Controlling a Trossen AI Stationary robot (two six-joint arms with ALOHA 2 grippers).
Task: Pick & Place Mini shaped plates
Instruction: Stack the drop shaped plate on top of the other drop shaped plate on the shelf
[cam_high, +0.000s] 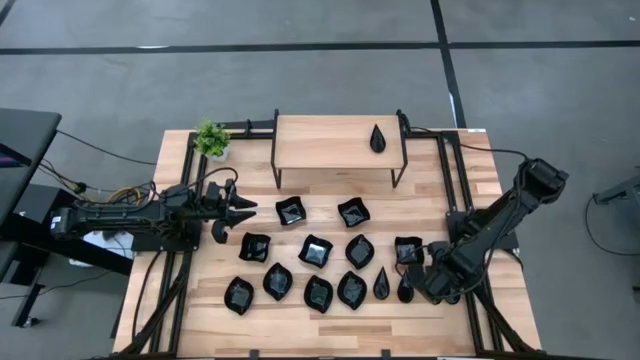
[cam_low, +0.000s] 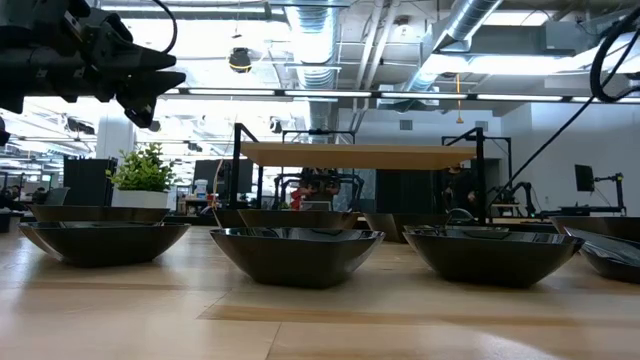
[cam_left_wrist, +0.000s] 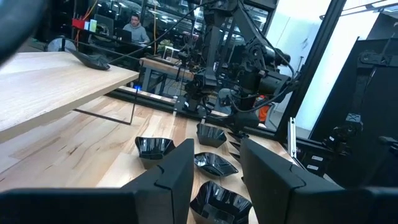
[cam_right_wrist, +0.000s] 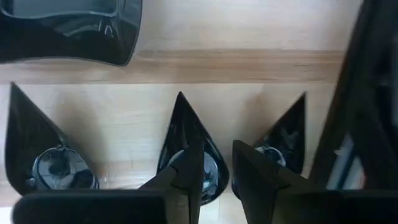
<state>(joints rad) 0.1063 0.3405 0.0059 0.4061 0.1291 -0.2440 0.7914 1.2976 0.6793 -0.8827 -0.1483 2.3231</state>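
Clearly the right gripper (cam_right_wrist: 211, 177) is nearer: its fingers, slightly apart and gripping nothing, straddle the rim of a teardrop plate (cam_right_wrist: 189, 149) at the table's five o'clock, pointing down. The left gripper (cam_high: 240, 208) waits at nine o'clock.

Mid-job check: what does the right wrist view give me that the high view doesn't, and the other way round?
Right wrist only: a third teardrop plate beside the right tool; from above it cannot be seen under the arm. High only: the shelf carrying a lone teardrop plate, the plant, and the left tool waiting, open, at the table's left. Both: the right tool, open, low over the front-row teardrop plates.
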